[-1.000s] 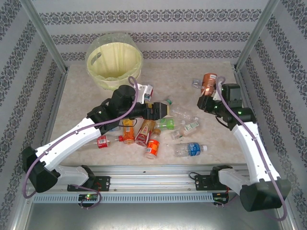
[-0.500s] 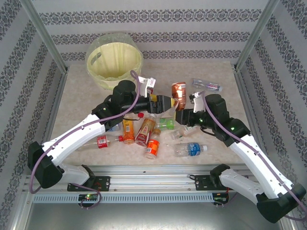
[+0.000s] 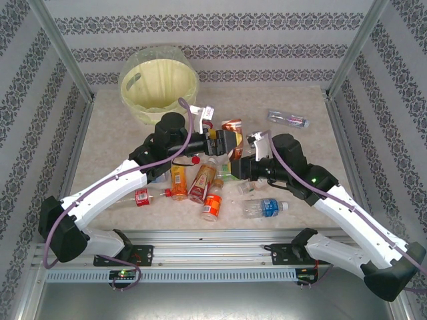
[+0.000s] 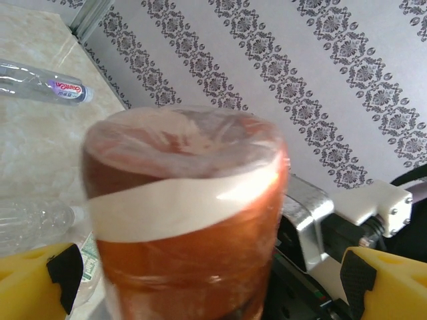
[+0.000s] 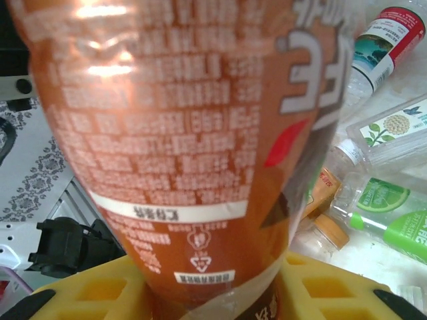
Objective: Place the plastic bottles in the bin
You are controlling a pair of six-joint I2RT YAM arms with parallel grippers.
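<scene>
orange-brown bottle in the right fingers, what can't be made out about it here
- Cap of the orange-brown plastic bottle: right wrist view, hidden beneath the yellow right fingers and cut by the bottom edge.
- Its label text: same view, blurred, cut off at the top edge.
- Whether the yellow left fingers touch it: left wrist view, tips cut by the bottom edge; top view too small.

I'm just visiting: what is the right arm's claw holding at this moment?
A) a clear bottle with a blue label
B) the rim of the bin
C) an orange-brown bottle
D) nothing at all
C: the right wrist view shows the right gripper shut on the orange-brown bottle, while the blue-labelled clear bottle lies apart on the table.
</scene>
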